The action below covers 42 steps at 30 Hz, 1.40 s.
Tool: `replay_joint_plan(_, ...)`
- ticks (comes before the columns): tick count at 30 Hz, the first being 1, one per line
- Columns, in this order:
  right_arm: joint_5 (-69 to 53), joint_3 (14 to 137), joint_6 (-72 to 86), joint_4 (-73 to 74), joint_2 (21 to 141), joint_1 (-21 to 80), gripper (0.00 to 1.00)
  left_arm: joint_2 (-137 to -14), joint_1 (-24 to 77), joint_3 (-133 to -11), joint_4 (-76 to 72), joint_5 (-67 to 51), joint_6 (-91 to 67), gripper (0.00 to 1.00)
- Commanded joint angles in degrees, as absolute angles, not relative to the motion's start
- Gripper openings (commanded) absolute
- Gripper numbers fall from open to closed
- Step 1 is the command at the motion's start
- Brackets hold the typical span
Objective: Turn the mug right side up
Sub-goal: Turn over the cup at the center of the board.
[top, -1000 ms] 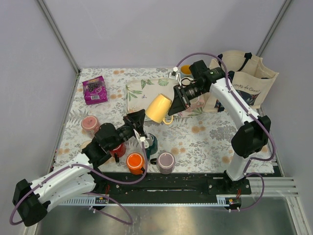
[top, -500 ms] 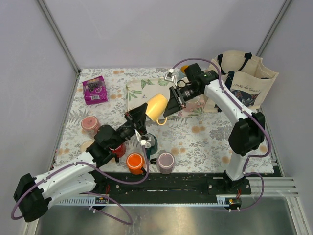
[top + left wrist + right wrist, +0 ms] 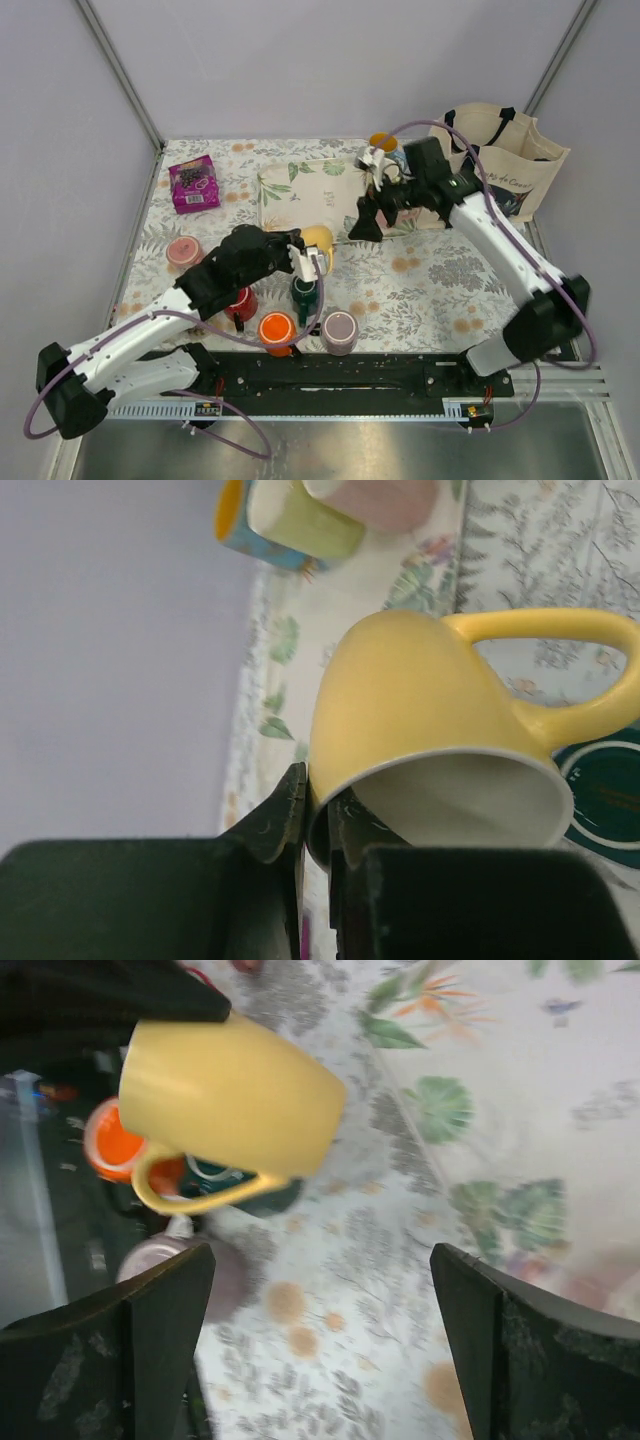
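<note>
Salmon mug (image 3: 185, 252) sits apart; pincer (image 3: 304, 254) grips yellow mug (image 3: 318, 239).

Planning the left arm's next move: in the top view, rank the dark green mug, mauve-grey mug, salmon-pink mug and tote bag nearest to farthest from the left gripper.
From the left gripper:
1. dark green mug, just toward the near edge
2. mauve-grey mug, near edge
3. salmon-pink mug, to the left
4. tote bag, back right corner

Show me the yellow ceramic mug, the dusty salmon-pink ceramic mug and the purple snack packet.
Yellow ceramic mug (image 3: 400, 700): left wrist view, outer side wall.
Dusty salmon-pink ceramic mug (image 3: 183, 252): top external view, upward-facing end.
Purple snack packet (image 3: 194, 184): top external view, printed face.
</note>
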<state>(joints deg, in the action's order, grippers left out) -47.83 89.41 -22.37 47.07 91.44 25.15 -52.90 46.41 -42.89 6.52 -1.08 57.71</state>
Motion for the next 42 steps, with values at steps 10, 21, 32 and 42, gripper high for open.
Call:
replay_joint_plan(10,-35.7,64.5,-37.1,25.4,67.7,30.1,0.79,-76.6,43.9,-75.0,41.2,0.8,23.1,0.00)
replay_joint_plan(21,-25.8,59.8,-47.8,26.0,66.9,39.0,0.71,-93.7,42.5,-93.1,53.6,-4.5,15.6,0.00)
replay_joint_plan(32,-21.4,63.5,-51.5,24.8,74.0,41.1,0.56,-96.1,42.4,-98.5,54.7,-6.1,15.9,0.00)
replay_joint_plan(42,-17.8,60.9,-48.4,18.8,75.4,41.7,0.00,-96.2,40.2,-101.6,57.0,-12.3,13.9,0.00)
